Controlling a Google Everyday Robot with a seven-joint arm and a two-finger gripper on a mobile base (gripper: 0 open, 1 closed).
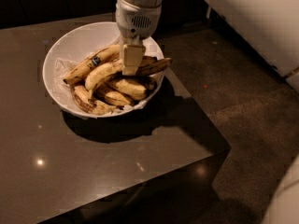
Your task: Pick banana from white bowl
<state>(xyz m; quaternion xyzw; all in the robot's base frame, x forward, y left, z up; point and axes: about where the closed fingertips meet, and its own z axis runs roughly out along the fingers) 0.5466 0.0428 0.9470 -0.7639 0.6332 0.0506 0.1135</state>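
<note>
The gripper (132,69) hung straight down from the pale arm (138,3) at the top of the view, over the right-hand part of the white bowl (70,41), and its cream-coloured tip was down among the fruit. It was set against the middle of the banana (105,74), the long curved yellow one that ran from a dark tip at the lower left, behind the gripper, to a browner end near the bowl's right rim. Whether the gripper had closed on that banana or only touched it could not be told, since the tip hid the point of contact. The banana lay on top of the pile, inside the bowl. Just behind it lay a banana with a dark sticker (91,62), and shorter brown-spotted bananas (127,87) were heaped below, toward the near rim. Crumpled white paper (58,73) showed along the bowl's left inner wall. The bowl stood on a dark glossy desk (93,162), near its far right corner, and cast a deep shadow toward the front. A dark speckled floor (233,92) lay to the right of the desk.
</note>
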